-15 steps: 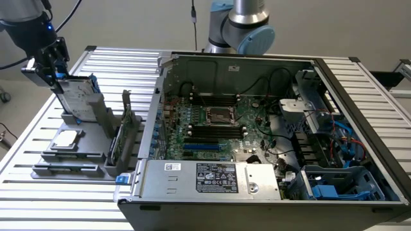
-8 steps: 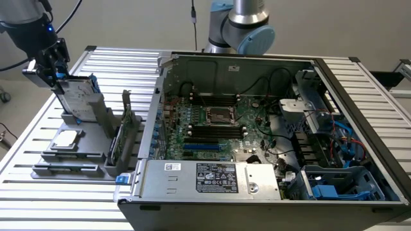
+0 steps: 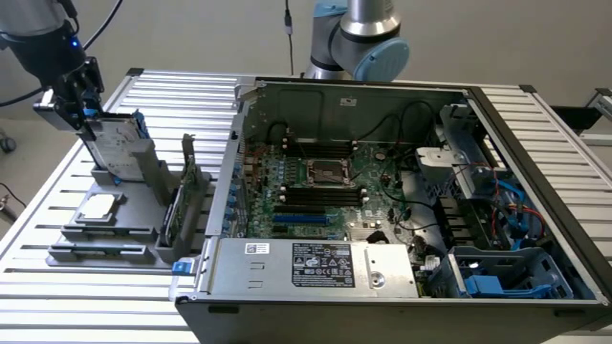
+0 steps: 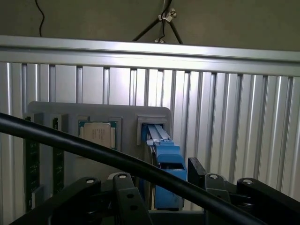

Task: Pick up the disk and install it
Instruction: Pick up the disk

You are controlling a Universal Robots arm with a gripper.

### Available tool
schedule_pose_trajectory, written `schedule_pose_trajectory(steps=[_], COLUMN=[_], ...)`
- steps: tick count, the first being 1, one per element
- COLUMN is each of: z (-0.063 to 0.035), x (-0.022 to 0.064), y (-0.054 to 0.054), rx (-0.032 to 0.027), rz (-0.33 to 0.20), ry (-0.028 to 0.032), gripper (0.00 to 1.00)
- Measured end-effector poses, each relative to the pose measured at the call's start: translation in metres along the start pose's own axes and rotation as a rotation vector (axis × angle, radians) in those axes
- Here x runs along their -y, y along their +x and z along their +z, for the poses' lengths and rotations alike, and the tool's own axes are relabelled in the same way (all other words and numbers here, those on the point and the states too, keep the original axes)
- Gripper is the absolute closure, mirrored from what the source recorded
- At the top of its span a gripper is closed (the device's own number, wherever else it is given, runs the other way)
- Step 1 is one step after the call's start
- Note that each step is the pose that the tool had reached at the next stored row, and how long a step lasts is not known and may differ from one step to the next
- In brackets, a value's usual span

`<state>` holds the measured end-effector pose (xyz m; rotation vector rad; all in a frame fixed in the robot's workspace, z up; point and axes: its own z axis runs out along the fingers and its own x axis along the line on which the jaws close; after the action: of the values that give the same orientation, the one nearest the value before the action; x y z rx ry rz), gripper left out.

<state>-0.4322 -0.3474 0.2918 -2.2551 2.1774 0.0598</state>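
At the exterior view's left, my tool point(image 3: 82, 113), spread wide, straddles the top edge of the disk point(image 3: 120, 150), which stands upright in a grey stand point(image 3: 67, 233) on the table point(image 3: 39, 287), not yet lifted. Rightward sits the open computer case point(image 3: 345, 107); I judge pickup and installing both remain.

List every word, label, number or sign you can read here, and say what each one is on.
No text can be read.
Printed label on the power supply: print too small to read.
White sticker beside that label: too small to read.
White label on the disk: blurred.
Markings on the chip: blurred.
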Motion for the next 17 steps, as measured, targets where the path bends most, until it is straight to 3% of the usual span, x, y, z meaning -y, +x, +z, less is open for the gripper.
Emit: schedule_pose_trajectory(steps=[12,14,15,17], z=[0.0019,0.002,0.002,0.002], x=[0.0,0.0,0.0001,0.0001], y=[0.0,0.0,0.0,0.0], rx=[0.0003,0.0005,0.0005,0.0005], rz=[0.0,0.0,0.0,0.0], ry=[0.0013,0.0014,0.0014,0.0014], gripper=[0.46,0.48,0.55,0.55])
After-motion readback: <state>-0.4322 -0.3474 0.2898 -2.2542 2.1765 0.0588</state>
